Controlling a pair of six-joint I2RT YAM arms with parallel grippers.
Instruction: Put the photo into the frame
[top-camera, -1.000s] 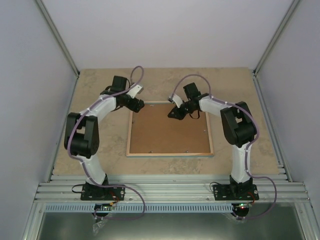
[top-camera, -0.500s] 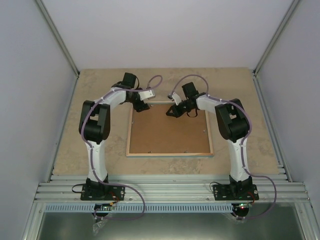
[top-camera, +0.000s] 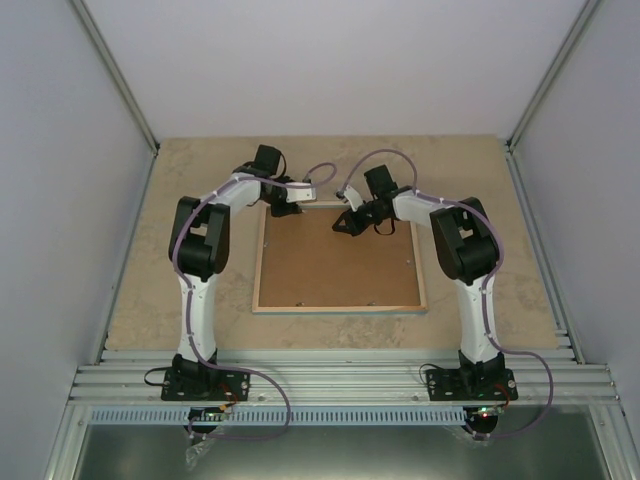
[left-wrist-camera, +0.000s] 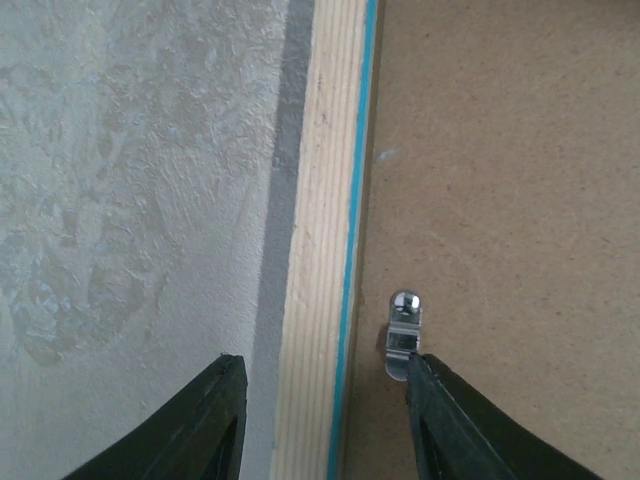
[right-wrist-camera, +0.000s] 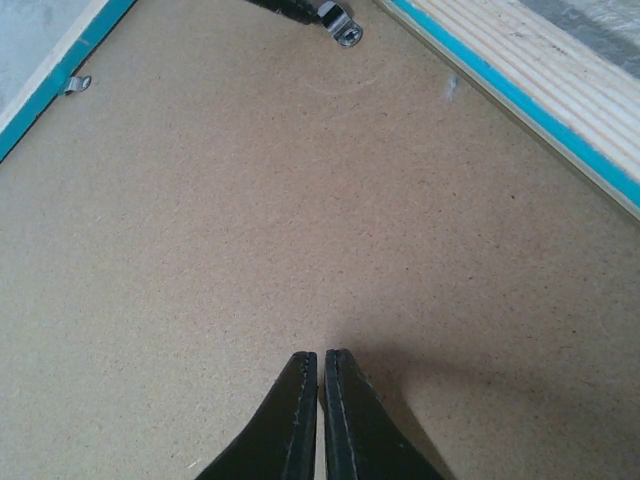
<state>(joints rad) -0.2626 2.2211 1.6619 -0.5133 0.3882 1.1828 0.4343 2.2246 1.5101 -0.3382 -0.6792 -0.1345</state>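
One frame (top-camera: 340, 307) is lying face down on the table (top-camera: 200, 180), one brown backing panel (top-camera: 335, 260) sitting inside it. The left gripper (left-wrist-camera: 320, 365) is straddling the frame's far wooden rail, jaws half apart, one finger touching one metal clip (left-wrist-camera: 402, 335). The right gripper (right-wrist-camera: 321, 355) is hovering pinched closed over the panel

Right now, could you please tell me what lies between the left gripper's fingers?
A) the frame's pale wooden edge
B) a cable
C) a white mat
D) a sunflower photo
A: in the wrist view the left gripper straddles the wooden edge of the frame, one finger over the table, the other beside a metal clip on the backing board.
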